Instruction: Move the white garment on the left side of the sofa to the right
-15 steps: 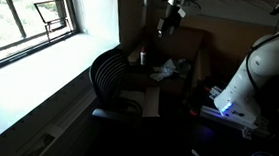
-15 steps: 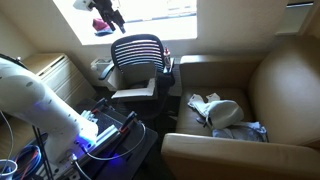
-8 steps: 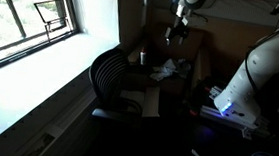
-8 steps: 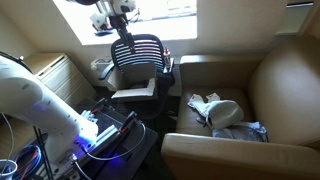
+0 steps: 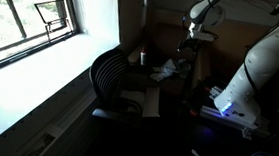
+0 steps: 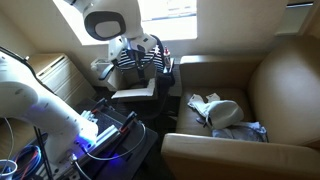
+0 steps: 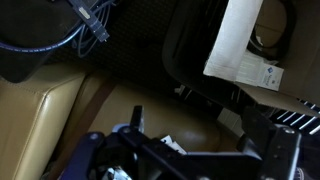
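A white garment (image 6: 205,103) lies crumpled on the left part of the tan sofa seat (image 6: 285,85), next to a grey-blue cloth (image 6: 243,129). In the dim exterior view the garment (image 5: 168,68) shows as a pale heap. My gripper (image 6: 141,70) hangs over the black office chair, left of the sofa and apart from the garment. It also shows in an exterior view (image 5: 192,44). In the wrist view the jaws (image 7: 200,135) are open and empty, over the tan sofa (image 7: 60,110), with a small white scrap (image 7: 172,146) below them.
A black mesh office chair (image 5: 110,76) stands beside the sofa with an open cardboard box on its seat; it also shows in the wrist view (image 7: 240,45). A window (image 5: 29,19) is behind. The robot base (image 6: 40,105) and cables (image 7: 90,25) lie on a black table top.
The arm has swung down from in front of the window and moved toward the sofa, now over the office chair. The garments have not moved.
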Robot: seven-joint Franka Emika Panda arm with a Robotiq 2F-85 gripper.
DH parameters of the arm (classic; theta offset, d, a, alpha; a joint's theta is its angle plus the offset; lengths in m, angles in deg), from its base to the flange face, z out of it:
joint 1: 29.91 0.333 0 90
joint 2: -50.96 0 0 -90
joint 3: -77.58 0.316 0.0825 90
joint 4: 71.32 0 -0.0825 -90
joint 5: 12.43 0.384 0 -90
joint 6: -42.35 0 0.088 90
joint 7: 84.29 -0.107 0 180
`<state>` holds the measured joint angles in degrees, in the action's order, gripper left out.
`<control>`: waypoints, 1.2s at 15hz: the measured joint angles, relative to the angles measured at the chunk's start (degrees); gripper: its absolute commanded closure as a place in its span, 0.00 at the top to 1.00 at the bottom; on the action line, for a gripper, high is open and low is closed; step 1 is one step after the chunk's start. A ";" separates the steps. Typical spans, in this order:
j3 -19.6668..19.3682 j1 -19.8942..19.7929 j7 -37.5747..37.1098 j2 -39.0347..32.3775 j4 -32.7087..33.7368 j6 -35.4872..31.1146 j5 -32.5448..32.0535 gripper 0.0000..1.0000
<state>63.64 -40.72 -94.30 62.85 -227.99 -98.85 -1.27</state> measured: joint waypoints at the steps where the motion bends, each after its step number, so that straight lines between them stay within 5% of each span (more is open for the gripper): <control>1: 0.40 0.05 -0.22 0.22 0.01 0.00 0.00 1.00; 4: 0.73 -0.50 -4.93 -1.02 0.00 -3.66 -1.26 1.00; 11: 2.96 0.01 -10.95 -8.68 0.06 -31.41 2.03 1.00; 14: 1.31 1.40 -5.38 -14.09 3.79 -29.10 17.17 1.00; 18: 0.84 -3.05 4.49 -23.26 10.04 -19.92 32.08 1.00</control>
<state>64.47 -43.76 -89.81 39.59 -217.95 -118.77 30.81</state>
